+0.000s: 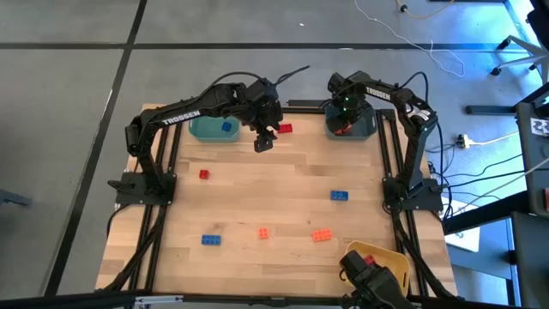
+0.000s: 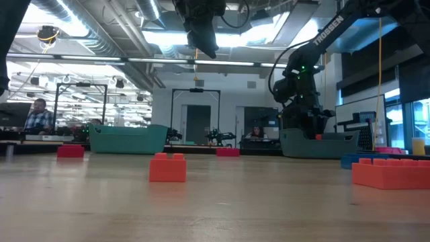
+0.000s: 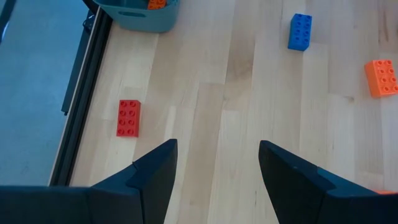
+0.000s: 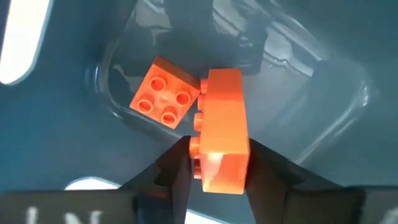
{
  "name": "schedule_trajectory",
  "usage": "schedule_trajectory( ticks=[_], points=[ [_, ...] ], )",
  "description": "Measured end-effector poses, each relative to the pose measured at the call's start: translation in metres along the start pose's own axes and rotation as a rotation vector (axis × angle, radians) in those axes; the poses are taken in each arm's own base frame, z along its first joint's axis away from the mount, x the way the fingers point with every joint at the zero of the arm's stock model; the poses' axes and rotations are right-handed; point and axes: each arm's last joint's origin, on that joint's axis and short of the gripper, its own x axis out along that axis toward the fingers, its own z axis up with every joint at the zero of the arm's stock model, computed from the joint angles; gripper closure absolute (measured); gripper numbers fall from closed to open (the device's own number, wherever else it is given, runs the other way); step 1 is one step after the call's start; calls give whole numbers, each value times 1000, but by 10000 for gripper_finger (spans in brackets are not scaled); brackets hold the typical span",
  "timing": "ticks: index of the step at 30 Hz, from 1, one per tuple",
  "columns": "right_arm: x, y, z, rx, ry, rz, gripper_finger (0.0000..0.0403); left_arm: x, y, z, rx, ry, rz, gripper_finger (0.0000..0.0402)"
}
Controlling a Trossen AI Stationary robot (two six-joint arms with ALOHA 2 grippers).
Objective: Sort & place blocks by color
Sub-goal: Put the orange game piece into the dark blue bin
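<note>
Over the grey-blue bin (image 1: 371,129), the right gripper (image 4: 214,163) has its jaws beside an orange brick (image 4: 222,140), apparently mid-release; a square orange brick (image 4: 165,93) lies below. Next: let go, withdraw. The left gripper (image 3: 216,163), jaws spread, hovers near a red brick (image 3: 129,117).

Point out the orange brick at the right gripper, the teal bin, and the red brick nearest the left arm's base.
Orange brick (image 4: 222,127), right wrist view, its upper side face.
Teal bin (image 1: 206,129), high view, blue brick inside.
Red brick (image 1: 204,174), high view, studded top.
</note>
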Motion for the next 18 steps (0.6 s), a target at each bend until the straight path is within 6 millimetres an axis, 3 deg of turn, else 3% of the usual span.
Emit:
schedule_trajectory(
  ticks=[18],
  points=[
    [0,0,-6,23,59,-4,252,0,0,0,0,0,0,183]
  ],
)
